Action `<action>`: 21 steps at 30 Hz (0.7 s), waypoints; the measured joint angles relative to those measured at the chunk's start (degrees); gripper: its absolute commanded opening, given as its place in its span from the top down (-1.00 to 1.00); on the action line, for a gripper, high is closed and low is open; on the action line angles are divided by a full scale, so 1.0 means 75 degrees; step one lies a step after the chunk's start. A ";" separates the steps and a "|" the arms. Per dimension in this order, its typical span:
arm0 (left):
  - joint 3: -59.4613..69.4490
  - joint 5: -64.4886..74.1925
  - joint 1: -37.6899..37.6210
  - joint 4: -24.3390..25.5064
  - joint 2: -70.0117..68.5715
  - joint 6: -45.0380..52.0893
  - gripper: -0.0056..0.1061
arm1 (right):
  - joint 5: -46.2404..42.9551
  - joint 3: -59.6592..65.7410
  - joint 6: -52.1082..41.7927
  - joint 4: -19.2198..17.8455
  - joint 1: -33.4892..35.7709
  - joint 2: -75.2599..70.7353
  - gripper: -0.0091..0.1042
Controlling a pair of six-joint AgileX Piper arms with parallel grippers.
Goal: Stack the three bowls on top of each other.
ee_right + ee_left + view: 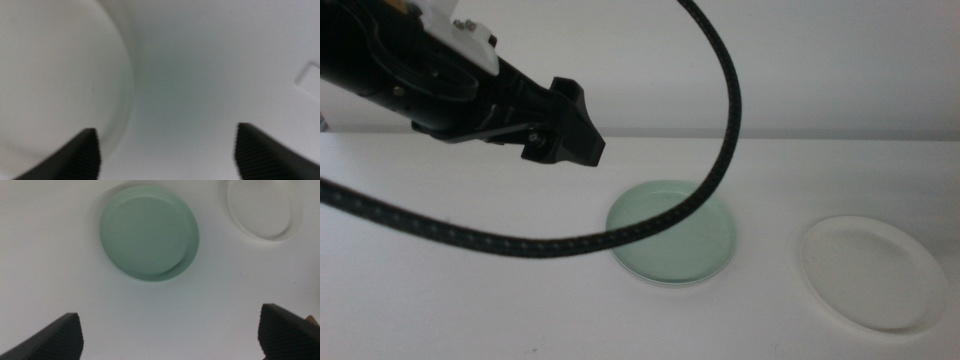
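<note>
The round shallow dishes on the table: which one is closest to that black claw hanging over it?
The pale mint green dish. It lies just below the left gripper; the white dish sits farther off.

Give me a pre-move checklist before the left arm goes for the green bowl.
1. Left gripper jaws open: ok, wide apart with nothing between them.
2. Mint green bowl in view and uncovered: ok, flat on the table, though the black cable crosses it in the middle view.
3. White bowl apart from the green one: ok, bare table between them.
4. Grey bowl located: cannot tell. A pale round dish fills part of the right wrist view, colour unclear.
5. Right gripper open: ok. Its position in the middle view: cannot tell, out of frame.
</note>
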 measured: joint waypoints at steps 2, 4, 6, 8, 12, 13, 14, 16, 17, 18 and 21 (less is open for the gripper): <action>0.0000 0.0000 0.0000 0.0000 0.0000 0.0000 -0.78 | -0.0350 -0.0032 -0.0018 0.0049 0.0000 0.0438 -0.25; 0.0000 0.0000 0.0000 0.0000 0.0000 0.0000 -0.78 | -0.0757 -0.0047 -0.0018 0.0095 0.0000 0.0783 -0.25; 0.0000 0.0000 0.0000 0.0000 0.0000 0.0000 -0.78 | -0.1098 -0.0063 -0.0018 0.0155 0.0000 0.1027 -0.25; 0.0000 0.0000 0.0000 0.0000 0.0000 0.0000 -0.78 | -0.1369 -0.0075 -0.0052 0.0254 0.0000 0.1227 -0.25; 0.0000 0.0000 0.0000 0.0000 0.0000 0.0000 -0.78 | -0.1676 -0.0075 -0.0204 0.0400 0.0103 0.1609 -0.25; 0.0000 0.0000 0.0000 0.0000 0.0000 0.0000 -0.78 | -0.1708 -0.0075 -0.0224 0.0415 0.0183 0.1695 -0.25; 0.0000 0.0000 0.0000 0.0000 0.0000 0.0000 -0.78 | -0.1726 -0.0075 -0.0224 0.0412 0.0242 0.1762 -0.25; 0.0000 0.0000 0.0000 0.0000 0.0000 0.0000 -0.78 | -0.1783 -0.0075 -0.0237 0.0412 0.0391 0.1921 -0.25; 0.0000 0.0000 0.0000 0.0000 0.0000 0.0000 -0.78 | -0.1801 -0.0075 -0.0237 0.0412 0.0444 0.1984 -0.24; 0.0000 0.0000 0.0000 0.0000 0.0000 0.0000 -0.78 | -0.1824 -0.0075 -0.0252 0.0417 0.0494 0.2051 -0.22; 0.0000 0.0000 0.0000 0.0000 0.0000 0.0000 -0.78 | -0.1917 -0.0094 -0.0252 0.0401 0.0631 0.2201 -0.08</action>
